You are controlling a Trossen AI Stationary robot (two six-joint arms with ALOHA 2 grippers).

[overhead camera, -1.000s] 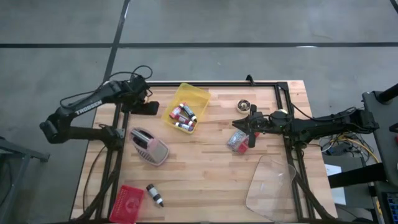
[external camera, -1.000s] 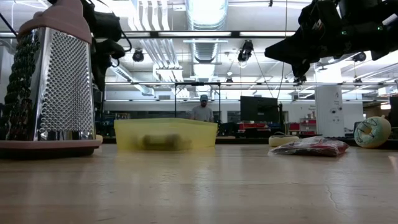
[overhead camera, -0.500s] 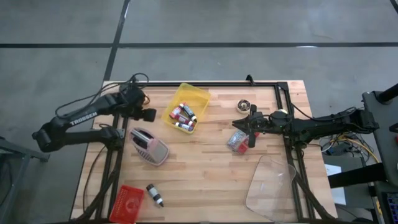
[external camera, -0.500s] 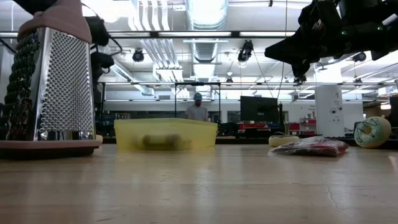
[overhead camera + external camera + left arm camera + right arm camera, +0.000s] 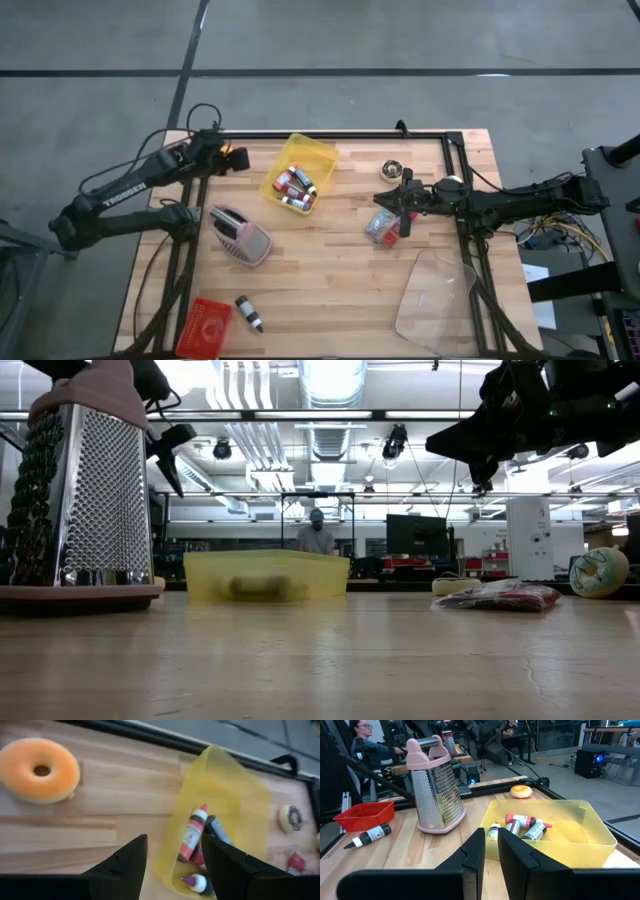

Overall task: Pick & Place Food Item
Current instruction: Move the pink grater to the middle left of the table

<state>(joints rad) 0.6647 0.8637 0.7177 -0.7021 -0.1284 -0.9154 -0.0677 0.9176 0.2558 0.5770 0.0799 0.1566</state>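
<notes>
An orange doughnut point(image 5: 40, 770) lies flat on the table near its far left corner, also in the high view point(image 5: 238, 159). My left gripper point(image 5: 172, 865) hangs open above the table between the doughnut and the yellow bin point(image 5: 300, 172), nothing between its fingers. The bin holds several small bottles point(image 5: 192, 837). My right gripper point(image 5: 405, 203), fingers nearly together, is held level well above a clear food packet point(image 5: 381, 227) lying on the table. A dark-topped doughnut point(image 5: 391, 170) rests flat farther back.
A pink-topped metal grater point(image 5: 240, 236) stands left of centre. A red basket point(image 5: 205, 325) and a small dark bottle point(image 5: 248, 312) sit at the near left. A clear lid point(image 5: 435, 298) lies by the near right edge. A person shows in the room behind point(image 5: 316, 538).
My left gripper has swung a little toward the near edge and then back toward the table's far left corner, tipping less steeply downward. Its fingers keep the same gap. The orange doughnut, covered by the gripper before, now shows beside it.
</notes>
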